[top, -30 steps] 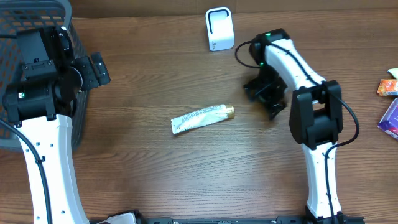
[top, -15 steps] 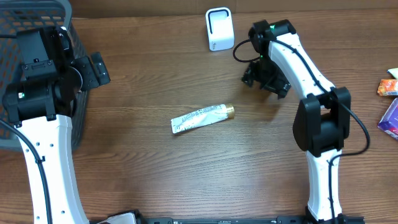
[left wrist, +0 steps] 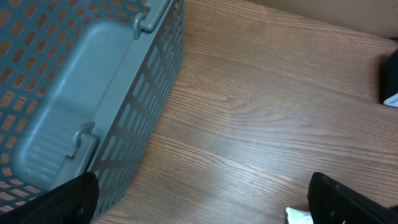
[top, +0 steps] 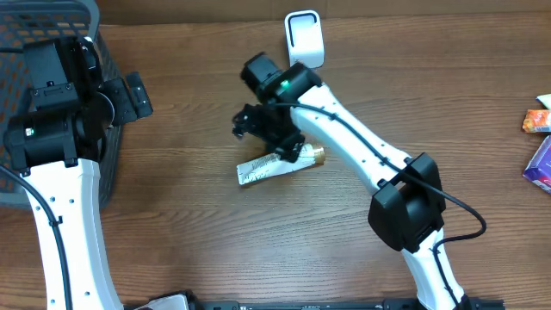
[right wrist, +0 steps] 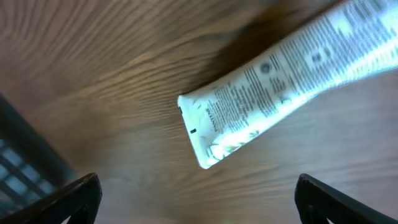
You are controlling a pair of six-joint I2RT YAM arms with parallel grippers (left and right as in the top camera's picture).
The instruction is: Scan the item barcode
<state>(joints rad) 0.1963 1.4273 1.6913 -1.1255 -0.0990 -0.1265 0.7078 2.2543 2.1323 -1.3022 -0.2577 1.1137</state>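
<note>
Within the last 1 second the right gripper has swung from beside the scanner across to the tube, which has not moved from the table's centre, cap pointing right. That reads as the approach to a pick-up; nothing is scanned yet. The arm reaches far left, wrist pointing down over the tube's crimped end, its 2 fingers spread wide and empty. The left gripper waits, also spread, by the basket.
</note>
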